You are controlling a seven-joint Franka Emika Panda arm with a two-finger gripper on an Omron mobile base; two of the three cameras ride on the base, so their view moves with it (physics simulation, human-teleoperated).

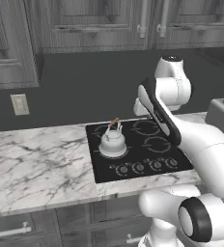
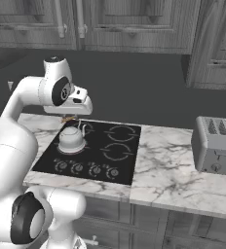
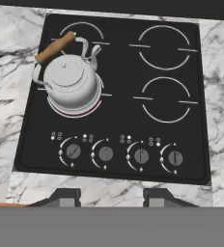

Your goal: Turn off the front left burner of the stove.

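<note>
The stove [image 3: 119, 123] is a black glass cooktop set in a marble counter. Its front left burner [image 3: 78, 114] glows red at the rim, and a silver kettle [image 3: 71, 83] with a wooden handle stands on it. Along the stove's front edge run several round knobs, the leftmost knob [image 3: 73, 151] lying just below that burner. My gripper [image 3: 111, 197] hangs above the stove, looking straight down; its fingertips [image 3: 65, 196] stand wide apart, open and empty. In the right base view the hand [image 2: 76, 106] hovers just above the kettle [image 2: 71, 137].
A grey toaster [image 2: 214, 145] stands on the counter right of the stove. Dark wall cabinets [image 2: 134, 24] hang above the backsplash. Marble counter [image 1: 36, 159] stretches to the left of the stove, with drawers below.
</note>
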